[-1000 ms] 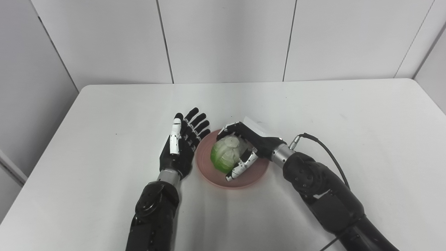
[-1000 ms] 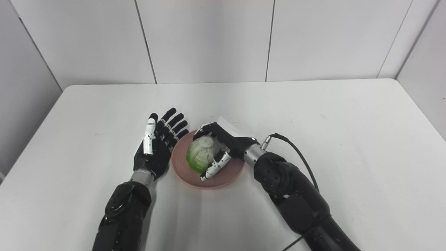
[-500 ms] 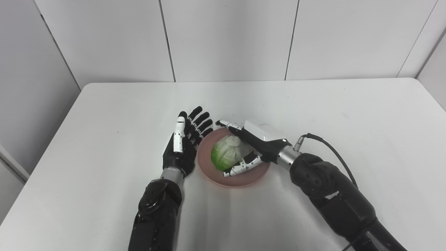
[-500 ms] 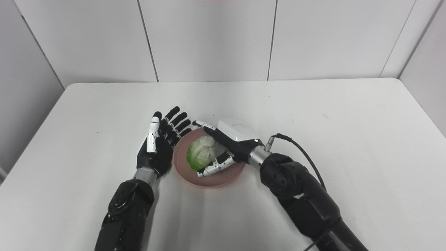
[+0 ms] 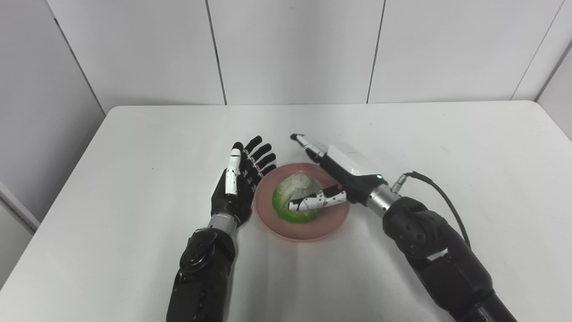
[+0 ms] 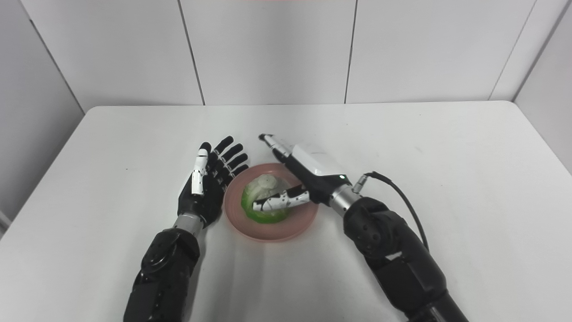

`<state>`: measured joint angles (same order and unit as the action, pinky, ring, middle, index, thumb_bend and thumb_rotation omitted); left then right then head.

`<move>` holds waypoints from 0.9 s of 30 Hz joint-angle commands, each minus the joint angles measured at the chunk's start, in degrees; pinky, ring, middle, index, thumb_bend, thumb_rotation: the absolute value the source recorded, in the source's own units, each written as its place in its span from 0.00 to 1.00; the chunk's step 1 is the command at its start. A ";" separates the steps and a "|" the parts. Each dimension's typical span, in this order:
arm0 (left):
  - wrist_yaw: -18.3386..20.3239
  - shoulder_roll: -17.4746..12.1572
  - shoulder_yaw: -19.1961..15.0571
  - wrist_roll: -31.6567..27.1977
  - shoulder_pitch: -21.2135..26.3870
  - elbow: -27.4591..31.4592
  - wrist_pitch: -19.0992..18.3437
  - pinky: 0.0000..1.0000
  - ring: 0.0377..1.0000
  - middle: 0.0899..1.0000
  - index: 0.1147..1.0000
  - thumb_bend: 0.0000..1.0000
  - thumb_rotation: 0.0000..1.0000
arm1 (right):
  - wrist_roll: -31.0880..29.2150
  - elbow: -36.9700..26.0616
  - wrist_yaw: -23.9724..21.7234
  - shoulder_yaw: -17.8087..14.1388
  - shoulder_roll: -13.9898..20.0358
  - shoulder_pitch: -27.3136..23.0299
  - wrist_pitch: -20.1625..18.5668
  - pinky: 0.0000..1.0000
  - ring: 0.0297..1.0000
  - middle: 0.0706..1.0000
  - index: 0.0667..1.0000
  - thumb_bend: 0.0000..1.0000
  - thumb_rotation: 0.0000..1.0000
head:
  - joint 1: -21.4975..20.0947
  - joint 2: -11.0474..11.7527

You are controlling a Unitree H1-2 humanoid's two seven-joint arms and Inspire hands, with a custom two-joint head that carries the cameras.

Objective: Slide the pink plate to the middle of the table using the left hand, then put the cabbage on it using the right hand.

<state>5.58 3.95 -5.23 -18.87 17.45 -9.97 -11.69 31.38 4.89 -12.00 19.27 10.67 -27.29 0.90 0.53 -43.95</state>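
1. Cabbage [image 5: 296, 201] sits alone on the pink plate [image 5: 331, 223], near the middle of the white table [image 5: 134, 147].
2. Right hand [image 5: 339, 176], clasped round the cabbage a second ago, has let go and lifted; its fingers now stretch out past the plate's far rim, thumb over the cabbage.
3. Left hand [image 5: 239, 183] stays spread, empty, just beside the plate's left rim.

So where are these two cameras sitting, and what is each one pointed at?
Left eye view: on the robot's head, looking down at the white table; both arms enter from the bottom.
Right eye view: beside it, same downward look, scene shifted slightly left.
Both share the pink plate holding the cabbage, the open left hand beside it and the open right hand over it.
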 commanded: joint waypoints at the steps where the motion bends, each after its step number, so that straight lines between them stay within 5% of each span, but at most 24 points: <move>1: -0.09 -0.23 0.06 0.15 -0.40 1.74 -0.60 0.84 0.84 0.84 0.83 0.42 1.00 | -2.42 -2.63 4.08 -2.30 -1.32 -0.37 3.73 0.82 0.95 1.00 1.00 1.00 0.80 | -0.04 0.08; 6: -0.99 -0.18 0.53 1.78 -2.09 4.39 0.19 0.84 0.84 0.83 0.82 0.41 1.00 | -6.10 -4.38 6.77 -6.22 -3.13 3.24 3.00 0.89 0.98 1.00 1.00 0.93 0.99 | -0.30 0.33; 17: -0.88 -2.63 2.86 9.32 -8.47 10.37 5.64 0.97 0.96 0.96 0.95 0.47 1.00 | -21.20 -1.66 8.02 -13.81 -5.55 13.61 4.88 0.99 1.00 1.00 1.00 0.72 1.00 | -0.72 0.42; 20: -0.67 -3.52 3.85 10.95 -10.67 11.47 8.02 1.00 0.99 0.99 0.99 0.48 1.00 | -22.79 -1.47 8.45 -14.18 -6.38 15.38 4.60 0.98 1.00 1.00 1.00 0.61 1.00 | -0.83 0.35; 27: -0.27 -4.85 6.77 15.37 -15.52 14.24 12.38 1.00 1.00 1.00 1.00 0.50 1.00 | -26.24 -1.59 7.46 -14.29 -7.62 19.18 3.06 1.00 1.00 1.00 1.00 0.53 1.00 | -1.20 0.13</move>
<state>4.82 -0.46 1.17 -4.65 2.08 2.24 -0.93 6.53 3.49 -4.53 4.98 4.00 -9.11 2.73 -0.70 -43.77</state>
